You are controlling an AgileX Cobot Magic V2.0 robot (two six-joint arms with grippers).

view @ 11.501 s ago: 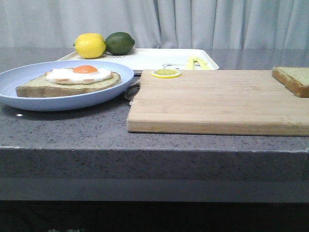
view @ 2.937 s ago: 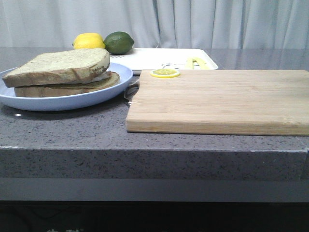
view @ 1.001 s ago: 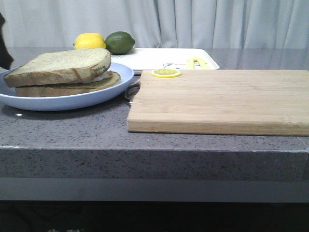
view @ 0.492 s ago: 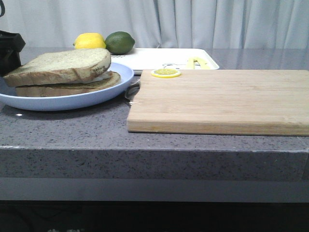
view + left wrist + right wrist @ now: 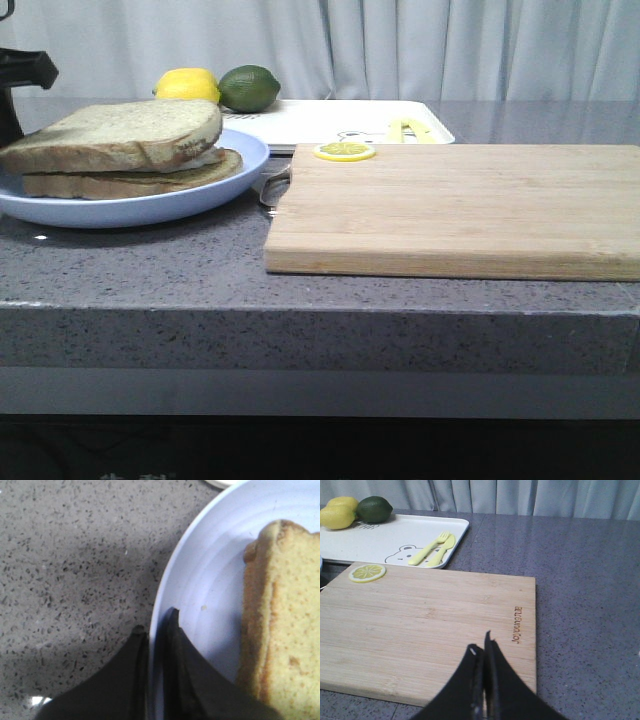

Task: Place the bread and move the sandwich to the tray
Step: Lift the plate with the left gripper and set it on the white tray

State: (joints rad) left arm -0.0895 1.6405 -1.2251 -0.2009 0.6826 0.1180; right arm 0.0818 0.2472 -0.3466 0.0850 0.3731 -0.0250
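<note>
The bread (image 5: 120, 135) lies on top of the sandwich (image 5: 130, 183) on the pale-blue plate (image 5: 200, 195) at the left; the egg is hidden under it. My left gripper (image 5: 154, 622) is shut on the plate's rim (image 5: 165, 585), one finger outside it and one inside, beside the bread (image 5: 285, 630). The left arm's dark body (image 5: 20, 75) shows at the left edge of the front view. The white tray (image 5: 320, 122) lies behind the plate. My right gripper (image 5: 481, 649) is shut and empty above the cutting board (image 5: 420, 620).
The wooden cutting board (image 5: 450, 205) fills the middle and right of the counter, with a lemon slice (image 5: 344, 151) on its far left corner. A lemon (image 5: 187, 85), a lime (image 5: 248, 87) and yellow cutlery (image 5: 432, 547) lie on the tray (image 5: 385, 542).
The bread that was on the board's right end now lies on the sandwich. My left arm has come in at the left edge, and the plate has shifted slightly left.
</note>
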